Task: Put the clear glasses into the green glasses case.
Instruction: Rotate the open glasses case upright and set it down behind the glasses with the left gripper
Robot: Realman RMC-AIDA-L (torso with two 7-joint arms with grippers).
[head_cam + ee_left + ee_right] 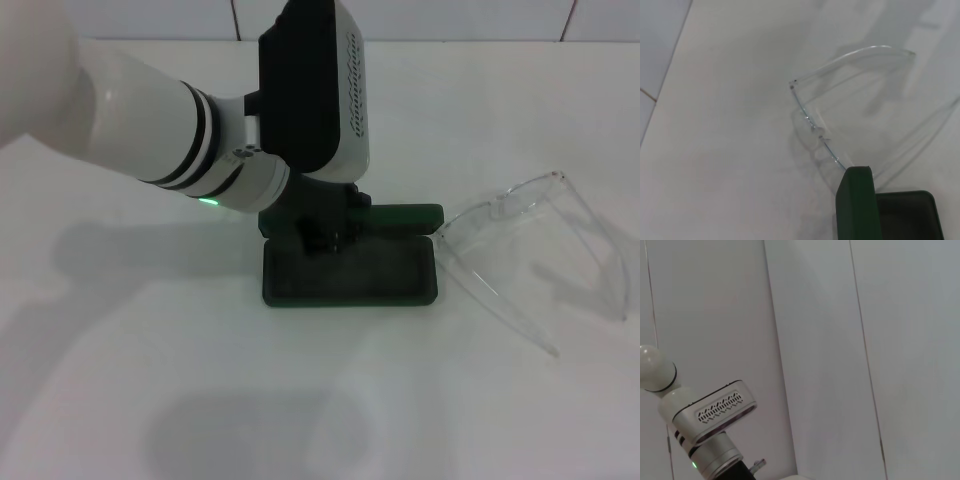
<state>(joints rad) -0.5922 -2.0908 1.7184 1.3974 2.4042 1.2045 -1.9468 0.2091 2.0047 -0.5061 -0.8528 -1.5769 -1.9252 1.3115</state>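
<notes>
While left end effector (325, 235) hides green glasses case (350, 285) lid.

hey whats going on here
The left gripper is down at the back of the open green glasses case, by its raised lid; its fingers are hidden behind the arm. The clear glasses lie unfolded on the white table just to the case's right, untouched, so nothing is in the case yet. The right arm is not over the workspace; its camera points at a wall.
</notes>
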